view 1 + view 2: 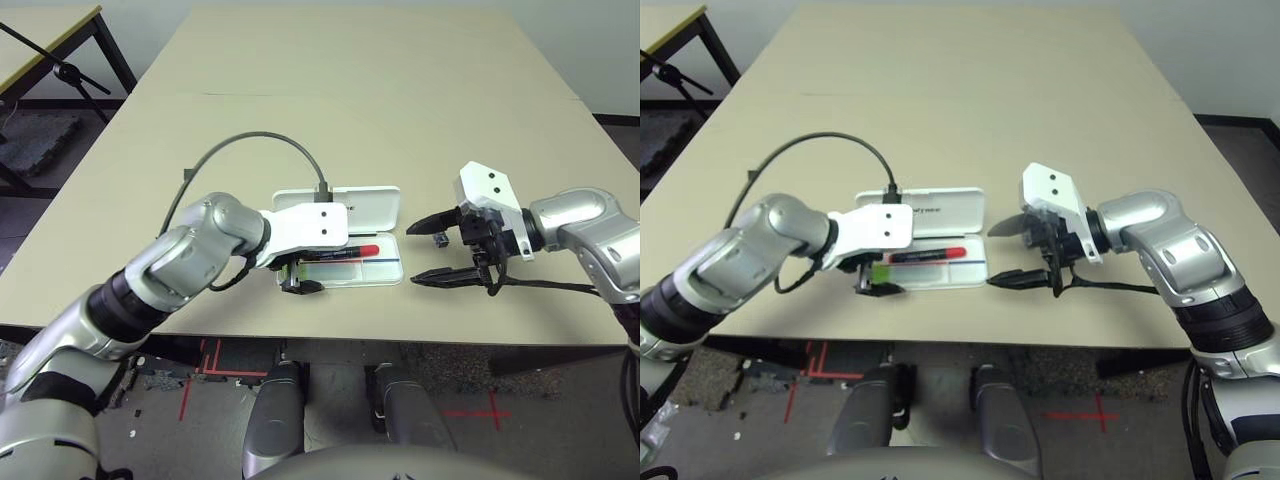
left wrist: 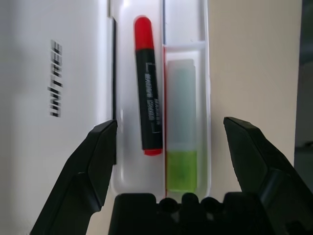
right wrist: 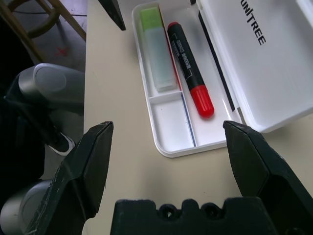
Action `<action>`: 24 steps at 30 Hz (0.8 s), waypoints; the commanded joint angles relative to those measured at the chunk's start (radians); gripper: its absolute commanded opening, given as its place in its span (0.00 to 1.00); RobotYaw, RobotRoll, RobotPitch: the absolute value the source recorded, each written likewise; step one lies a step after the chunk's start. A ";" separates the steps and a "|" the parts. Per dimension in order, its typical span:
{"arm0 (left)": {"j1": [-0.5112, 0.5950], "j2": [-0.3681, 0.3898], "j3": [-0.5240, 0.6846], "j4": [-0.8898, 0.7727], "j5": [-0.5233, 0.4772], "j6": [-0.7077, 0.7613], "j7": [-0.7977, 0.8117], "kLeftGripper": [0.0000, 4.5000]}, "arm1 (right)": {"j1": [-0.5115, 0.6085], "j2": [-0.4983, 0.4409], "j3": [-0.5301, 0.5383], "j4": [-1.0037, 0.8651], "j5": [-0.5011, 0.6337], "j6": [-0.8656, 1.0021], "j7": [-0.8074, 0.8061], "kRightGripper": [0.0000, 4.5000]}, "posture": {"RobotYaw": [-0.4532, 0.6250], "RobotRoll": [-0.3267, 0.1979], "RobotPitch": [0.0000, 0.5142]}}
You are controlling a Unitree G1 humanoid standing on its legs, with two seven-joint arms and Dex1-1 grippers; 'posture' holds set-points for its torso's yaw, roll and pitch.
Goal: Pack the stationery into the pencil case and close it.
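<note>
The red-and-black marker (image 2: 149, 93) lies slightly slanted in the long compartment of the pencil case (image 3: 171, 125), beside the hinge, its longer red end toward the robot's right. The light-green-and-white bar (image 2: 182, 122) lies in the neighbouring compartment on the robot's side, green end to the left. A red-and-blue line (image 3: 185, 110) runs between them. The lid (image 3: 279, 63) is open, laid back on the far side, dark lettering showing inside.

The left pincer (image 2: 170, 121) is over the case's left part, its fingers wide apart: one by the hinge, the other beyond the near edge, with nothing clamped. The right pincer (image 3: 168, 125) is just off the case's right end, fingers also wide apart and holding nothing. A tiny dark grey block (image 1: 441, 240) shows between them; whether it touches a finger, I cannot tell. All this is on the beige worktop (image 1: 350, 100).
</note>
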 commanded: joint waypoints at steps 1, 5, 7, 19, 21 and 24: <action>0.033 0.027 0.092 -0.065 -0.065 -0.044 -0.022 0.99 | 0.000 -0.003 -0.042 0.006 0.026 0.009 -0.003 1.00 | 0.51 0.62 0.23; 0.089 0.058 0.223 -0.109 -0.157 -0.113 -0.049 0.99 | 0.009 -0.027 -0.087 -0.024 0.065 0.122 -0.047 1.00 | 0.50 0.62 0.24; 0.109 0.092 0.263 -0.120 -0.188 -0.122 -0.070 0.99 | 0.017 -0.053 -0.102 -0.044 0.077 0.201 -0.073 1.00 | 0.50 0.62 0.24; 0.103 0.108 0.290 -0.065 -0.218 -0.179 -0.066 0.99 | 0.027 -0.075 -0.188 -0.120 0.101 0.491 -0.339 1.00 | 0.45 0.62 0.24; 0.104 0.099 0.279 -0.056 -0.212 -0.188 -0.062 0.99 | 0.015 -0.047 -0.192 -0.118 0.078 0.538 -0.432 1.00 | 0.45 0.62 0.24; 0.098 0.095 0.264 -0.037 -0.203 -0.200 -0.066 0.99 | -0.021 0.064 -0.209 -0.110 0.028 0.660 -0.620 1.00 | 0.41 0.62 0.24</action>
